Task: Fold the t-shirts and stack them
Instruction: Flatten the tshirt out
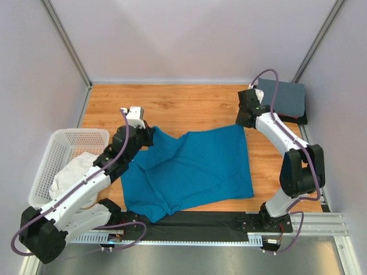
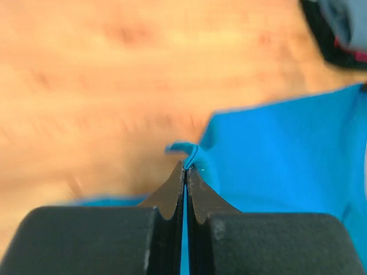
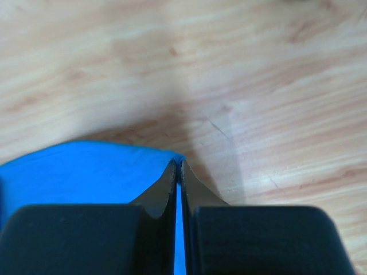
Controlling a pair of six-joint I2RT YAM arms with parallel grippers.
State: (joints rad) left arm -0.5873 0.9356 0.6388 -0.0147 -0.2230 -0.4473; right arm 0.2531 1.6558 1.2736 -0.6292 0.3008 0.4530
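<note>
A flat black strip lies along the near edge of a wooden bench with warm orange-brown grain. Just beyond it a teal t-shirt lies spread across the middle of the bench. The cloth is soft and matte, with long diagonal creases and a ragged near-left corner.

To the left stands a white plastic mesh basket, rectangular with rounded corners. A crumpled cream t-shirt sits inside it, partly hidden by the left arm.

The left tool meets the shirt's far-left corner and the right tool its far-right corner. From above, neither grip can be made out.

The wrist views settle this. In the left wrist view, the left tool's black tapered fingers are pressed together on a thin curled edge of teal cloth. In the right wrist view, the right tool is likewise closed tight on the shirt's corner, with pale scratched wood beyond.

At the far-right corner a slate-grey t-shirt lies folded into a neat rectangle on something dark. The left wrist view shows it only as a blur.
</note>
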